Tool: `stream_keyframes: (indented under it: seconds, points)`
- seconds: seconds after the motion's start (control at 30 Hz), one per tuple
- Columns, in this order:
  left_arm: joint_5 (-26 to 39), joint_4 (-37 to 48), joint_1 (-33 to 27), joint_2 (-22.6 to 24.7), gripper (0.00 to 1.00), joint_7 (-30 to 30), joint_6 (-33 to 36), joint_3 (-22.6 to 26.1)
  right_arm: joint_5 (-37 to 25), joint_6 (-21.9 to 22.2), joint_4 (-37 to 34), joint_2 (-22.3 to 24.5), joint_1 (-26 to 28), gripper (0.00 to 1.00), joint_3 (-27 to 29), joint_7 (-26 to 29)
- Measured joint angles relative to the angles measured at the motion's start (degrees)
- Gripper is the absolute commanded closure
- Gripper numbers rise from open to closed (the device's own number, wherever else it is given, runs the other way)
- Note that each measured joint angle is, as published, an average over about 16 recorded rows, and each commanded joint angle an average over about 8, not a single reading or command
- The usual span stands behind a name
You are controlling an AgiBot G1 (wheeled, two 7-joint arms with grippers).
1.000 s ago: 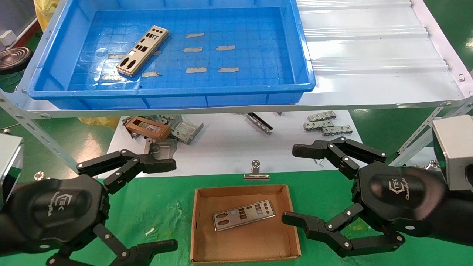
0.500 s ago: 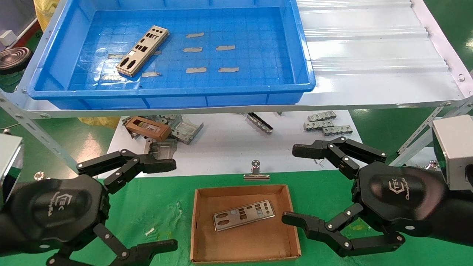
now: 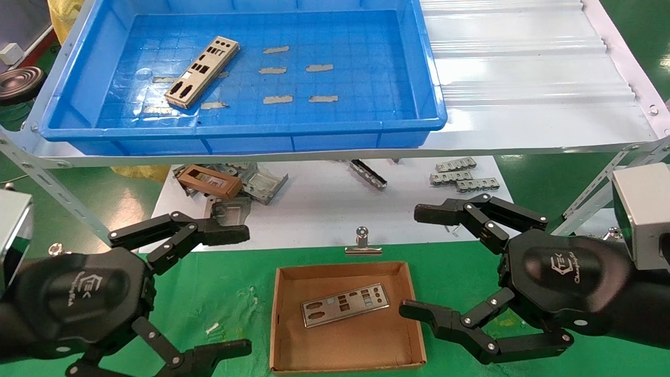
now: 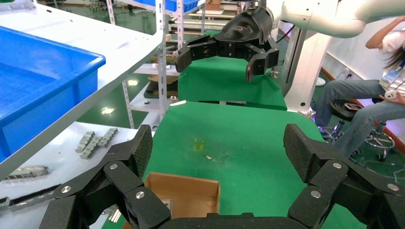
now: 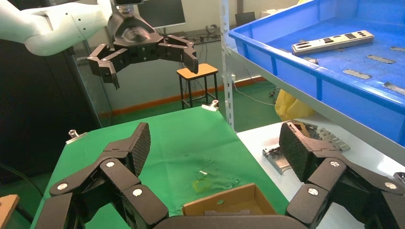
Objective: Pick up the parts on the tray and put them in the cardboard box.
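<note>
Nothing moved since the earlier frames: you held both grippers, left [image 3: 207, 288] and right [image 3: 437, 262], wide open and empty beside the box [image 3: 293, 361], the remaining part [image 3: 201, 71] lying diagonal in the tray [image 3: 235, 141], nearer your left.

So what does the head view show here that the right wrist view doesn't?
Only the head view shows the part lying flat in the cardboard box, and the right gripper from outside, open beside the box. Only the right wrist view shows a stool behind the left gripper. Both show the tray with one part left in it, the grey strips, and both grippers open and empty.
</note>
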Motion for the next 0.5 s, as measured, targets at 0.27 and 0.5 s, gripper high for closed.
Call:
stream_keyframes:
  seconds: [0.27,0.5]
  points:
    - [0.0,0.0,0.0,0.0,0.0,0.0,0.0,0.0,0.0,0.0,0.0,0.0,0.0,0.0,0.0,0.0]
    - [0.0,0.0,0.0,0.0,0.0,0.0,0.0,0.0,0.0,0.0,0.0,0.0,0.0,0.0,0.0,0.0]
